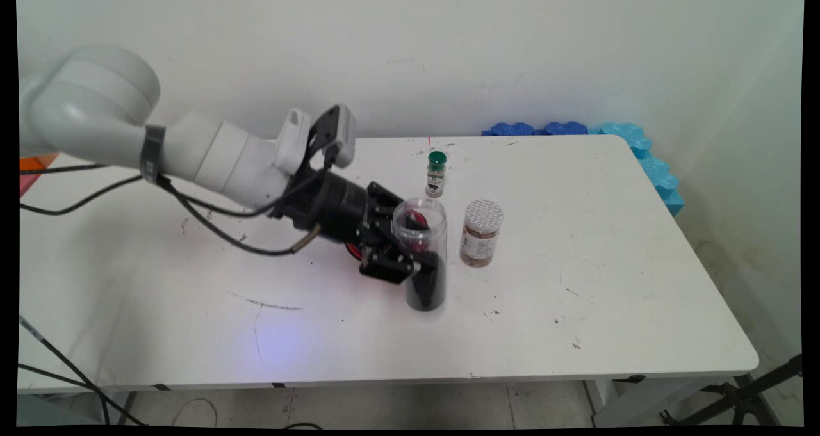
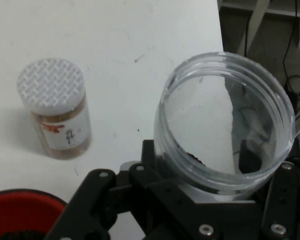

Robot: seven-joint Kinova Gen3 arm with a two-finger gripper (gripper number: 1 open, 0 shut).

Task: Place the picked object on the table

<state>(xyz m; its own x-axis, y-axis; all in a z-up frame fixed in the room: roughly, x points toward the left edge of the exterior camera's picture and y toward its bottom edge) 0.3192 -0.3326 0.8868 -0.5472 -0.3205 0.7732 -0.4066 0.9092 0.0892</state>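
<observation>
The gripper point(image 1: 419, 257) comes in low from nine o'clock, its fingers point(image 1: 428, 271) clamped on the sides of a clear lidless jar point(image 1: 423, 257) with dark contents at its bottom, mouth up, so nothing spills; the jar sits mid-tabletop point(image 1: 608, 282); a white-lidded spice jar point(image 1: 480, 233) stands just beside it at three o'clock, a green-capped bottle point(image 1: 435, 174) near at twelve.

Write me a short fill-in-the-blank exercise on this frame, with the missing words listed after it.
1. The gripper is shut on a clear plastic jar that has no ____.
2. The small bottle behind the jar has a ____ cap.
3. The spice jar with the white textured lid holds a ____ powder.

Missing words: lid; green; brown
</observation>
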